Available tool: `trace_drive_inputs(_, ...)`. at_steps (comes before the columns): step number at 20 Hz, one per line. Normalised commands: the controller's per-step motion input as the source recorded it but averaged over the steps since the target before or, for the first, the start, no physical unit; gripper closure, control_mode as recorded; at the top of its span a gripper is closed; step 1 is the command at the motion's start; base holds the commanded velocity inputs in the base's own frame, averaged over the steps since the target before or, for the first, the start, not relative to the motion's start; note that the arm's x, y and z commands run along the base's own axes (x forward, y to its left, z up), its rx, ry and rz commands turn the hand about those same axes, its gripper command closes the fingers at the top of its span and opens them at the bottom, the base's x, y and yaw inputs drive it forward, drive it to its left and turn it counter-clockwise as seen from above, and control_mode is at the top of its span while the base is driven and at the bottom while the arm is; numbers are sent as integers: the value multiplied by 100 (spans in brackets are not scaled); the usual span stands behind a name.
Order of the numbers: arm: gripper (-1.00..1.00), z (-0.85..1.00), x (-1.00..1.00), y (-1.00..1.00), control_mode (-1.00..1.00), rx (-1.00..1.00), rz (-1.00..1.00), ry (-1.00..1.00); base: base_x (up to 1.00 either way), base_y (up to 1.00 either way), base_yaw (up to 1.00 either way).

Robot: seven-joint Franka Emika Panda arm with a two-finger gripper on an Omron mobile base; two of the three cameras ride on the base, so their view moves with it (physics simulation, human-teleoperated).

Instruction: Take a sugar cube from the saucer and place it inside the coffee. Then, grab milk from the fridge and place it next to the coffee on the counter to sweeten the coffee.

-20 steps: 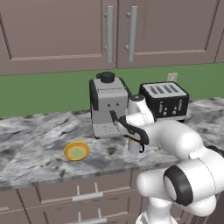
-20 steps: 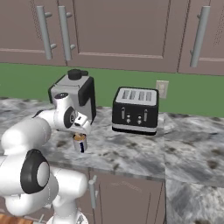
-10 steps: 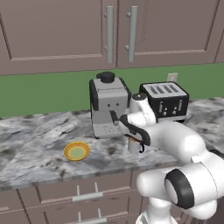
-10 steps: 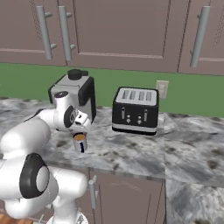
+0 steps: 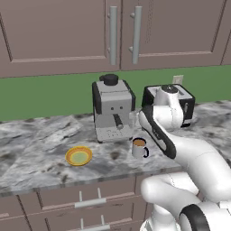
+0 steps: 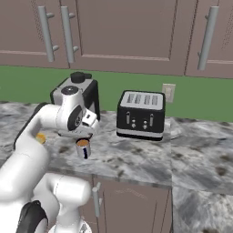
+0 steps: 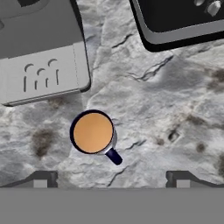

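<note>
The coffee (image 7: pixel 92 132), a grey-white mug with a dark blue handle and smooth brown liquid, stands on the marbled counter (image 5: pixel 36 135) in front of the espresso machine. My gripper (image 7: pixel 111 179) hangs open straight above the coffee (image 6: pixel 83 148), fingertips (image 7: pixel 43 178) wide apart and nothing between them. From the right base view the gripper (image 6: pixel 82 135) sits a short way over the mug's rim. The yellow-orange saucer (image 5: pixel 79 156) lies to the left of the coffee (image 5: pixel 139 147), its greenish centre bare. The sugar cube, the milk and the fridge are out of view.
A boxy grey espresso machine (image 5: pixel 112 108) stands just behind the mug, and a black toaster (image 6: pixel 141 114) sits to its right against the green wall. Brown cabinets with silver handles hang above; drawers (image 5: pixel 85 203) run under the counter's front edge.
The jaws went from shut to wide open over the mug, and the hand has risen a little above it. Mug and saucer stay where they were.
</note>
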Motion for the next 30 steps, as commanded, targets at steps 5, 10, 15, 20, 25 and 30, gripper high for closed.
trace_drive_inputs(5, -100, 2, -5, 0, -100, 0, 0, 0, 0, 0, 0)
trace_drive_inputs(10, -100, 0, -14, 0, 100, 0, 0, 0, -9, 0, 1)
trace_drive_inputs(15, -100, 0, 0, 0, 100, 0, 0, 0, -50, 11, 19)
trace_drive_inputs(20, -100, 0, 0, 0, 100, 0, 0, 0, -16, 39, 37)
trace_drive_inputs(25, -100, 0, 0, 0, 100, 0, 0, 0, -7, 46, 58)
trace_drive_inputs(30, -100, 0, 0, 0, 100, 0, 0, 0, -6, 38, 66)
